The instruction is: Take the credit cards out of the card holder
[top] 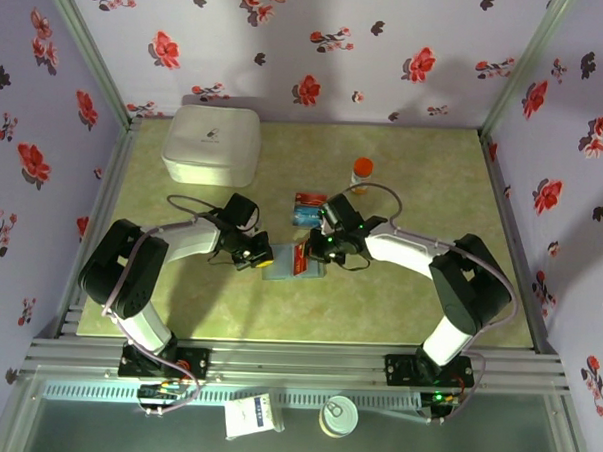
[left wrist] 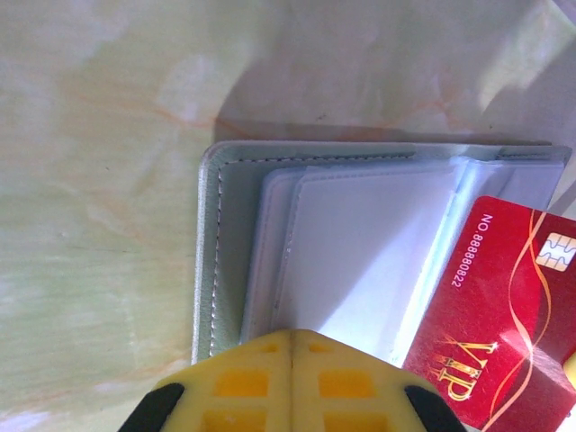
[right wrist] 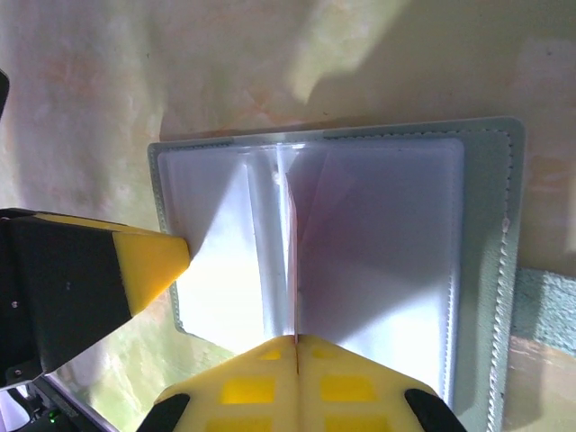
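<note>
Left wrist: left gripper (left wrist: 291,337) nearest, jaws fully together, tips on the near edge of the open holder (left wrist: 225,243). Whether they pinch a sleeve cannot be told. Red card (left wrist: 504,306) stands partly out at the right.

Right wrist: right gripper (right wrist: 296,340) is closed on the red card, which shows edge-on over the centre fold.

Top: holder lies on the table (top: 434,172) between both grippers. Blue card (top: 306,217) lies just beyond it.

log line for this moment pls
card holder: open | left fingers: shut at its edge | right fingers: shut on red card | blue card: on table
</note>
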`<act>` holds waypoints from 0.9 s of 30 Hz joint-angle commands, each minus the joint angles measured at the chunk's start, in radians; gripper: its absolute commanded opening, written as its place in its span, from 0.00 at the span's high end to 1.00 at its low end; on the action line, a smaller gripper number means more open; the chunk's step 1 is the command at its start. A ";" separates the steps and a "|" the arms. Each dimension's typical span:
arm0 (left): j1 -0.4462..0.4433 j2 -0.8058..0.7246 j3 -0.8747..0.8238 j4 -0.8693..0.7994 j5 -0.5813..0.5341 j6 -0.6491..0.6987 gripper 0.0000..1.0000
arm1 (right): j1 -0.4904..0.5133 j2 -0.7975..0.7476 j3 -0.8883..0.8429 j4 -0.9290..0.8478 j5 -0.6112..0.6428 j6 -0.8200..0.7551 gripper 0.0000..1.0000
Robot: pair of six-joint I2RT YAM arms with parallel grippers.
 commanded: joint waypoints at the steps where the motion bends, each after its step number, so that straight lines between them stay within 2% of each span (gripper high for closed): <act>1: -0.007 0.019 -0.014 -0.038 -0.011 0.020 1.00 | 0.005 -0.002 0.049 -0.081 0.031 -0.037 0.98; 14: -0.007 0.011 -0.025 -0.007 -0.001 0.025 1.00 | 0.053 0.091 0.184 -0.224 0.108 -0.093 0.98; 21: -0.006 0.012 -0.030 0.006 0.002 0.023 1.00 | 0.070 0.122 0.209 -0.226 0.110 -0.081 0.96; 27: -0.007 0.013 -0.035 0.014 0.007 0.024 1.00 | 0.081 0.121 0.206 -0.206 0.097 -0.049 0.86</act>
